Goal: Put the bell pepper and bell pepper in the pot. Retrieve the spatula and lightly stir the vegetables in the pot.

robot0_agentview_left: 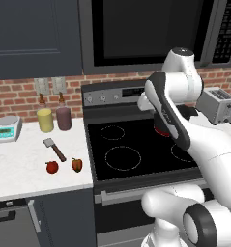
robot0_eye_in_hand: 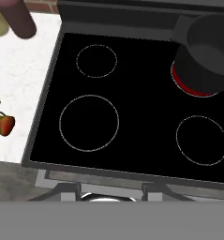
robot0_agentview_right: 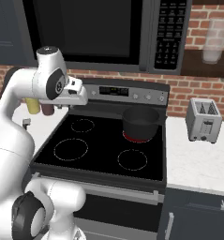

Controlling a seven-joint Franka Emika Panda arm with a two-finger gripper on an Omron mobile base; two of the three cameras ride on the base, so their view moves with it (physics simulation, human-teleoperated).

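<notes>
While the tool (robot0_agentview_right: 83,97) hangs high over the black stovetop (robot0_eye_in_hand: 132,108), whether its jaws are parted or together cannot be told, though nothing appears to be carried.

Below and ahead of it lie four ringed burners; the pot (robot0_agentview_right: 140,123) sits on the rear burner to its right, dark-walled with a red band at the base, and from the right base view it looks empty. Off to the tool's left, past the stove's raised edge, the white tabletop (robot0_agentview_left: 20,164) carries all the rest: the darker orange-red bell pepper (robot0_eye_in_hand: 4,123) just beside the stove edge, the bright red bell pepper (robot0_agentview_left: 52,167) near it on the far side, and the spatula (robot0_agentview_left: 54,149) a little behind them, handle pointing toward the peppers.

By these pictures the job looks unstarted: both peppers are to be moved, and the stirring waits on that.

Room seems ample over the bare stovetop. Two jars (robot0_agentview_left: 54,118) and a scale (robot0_agentview_left: 8,128) stand well back; a toaster (robot0_agentview_right: 203,120) sits well right of the pot.
</notes>
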